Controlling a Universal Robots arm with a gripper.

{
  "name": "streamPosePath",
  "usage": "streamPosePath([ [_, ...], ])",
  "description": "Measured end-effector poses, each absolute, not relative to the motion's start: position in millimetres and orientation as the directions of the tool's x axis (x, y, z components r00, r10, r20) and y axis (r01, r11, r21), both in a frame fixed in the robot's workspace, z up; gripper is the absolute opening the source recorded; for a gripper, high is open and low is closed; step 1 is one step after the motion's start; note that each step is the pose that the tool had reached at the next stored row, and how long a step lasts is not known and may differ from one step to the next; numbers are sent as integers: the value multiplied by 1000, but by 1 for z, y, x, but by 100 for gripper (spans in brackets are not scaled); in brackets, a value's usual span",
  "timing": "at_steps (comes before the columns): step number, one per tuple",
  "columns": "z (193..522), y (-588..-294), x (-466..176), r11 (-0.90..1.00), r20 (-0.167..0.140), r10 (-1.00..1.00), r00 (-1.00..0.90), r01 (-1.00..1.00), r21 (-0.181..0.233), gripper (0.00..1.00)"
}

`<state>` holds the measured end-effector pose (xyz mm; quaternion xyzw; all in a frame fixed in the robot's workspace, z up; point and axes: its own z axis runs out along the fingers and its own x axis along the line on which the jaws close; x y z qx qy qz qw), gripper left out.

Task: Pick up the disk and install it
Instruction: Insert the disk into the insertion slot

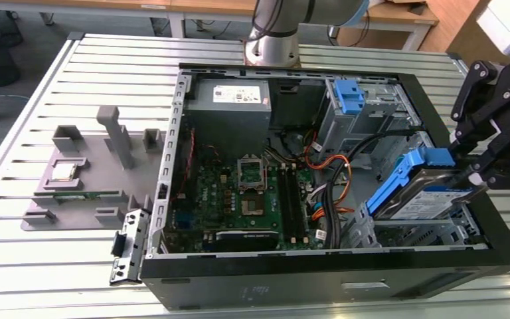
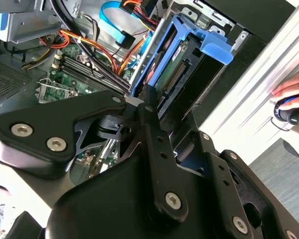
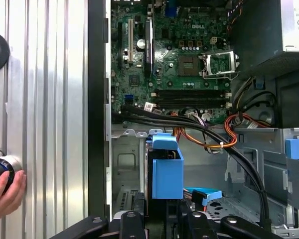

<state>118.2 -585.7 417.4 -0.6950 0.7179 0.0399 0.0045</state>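
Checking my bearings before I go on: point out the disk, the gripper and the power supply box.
disk (image 1: 430, 198): exterior view, on its labelled silver face.
gripper (image 1: 478, 174): exterior view, between its fingertips at the disk's edge.
power supply box (image 1: 240, 95): exterior view, on its white label.

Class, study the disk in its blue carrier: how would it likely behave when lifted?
Its metal body suggests the disk stays stiff and feels heavy for its size. The blue plastic carrier may flex where the gripper holds it.
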Motion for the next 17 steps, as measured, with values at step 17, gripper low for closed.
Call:
streamPosePath([
  [17,387,-586,118,31,-62,-998,-34,-998,50,35],
])
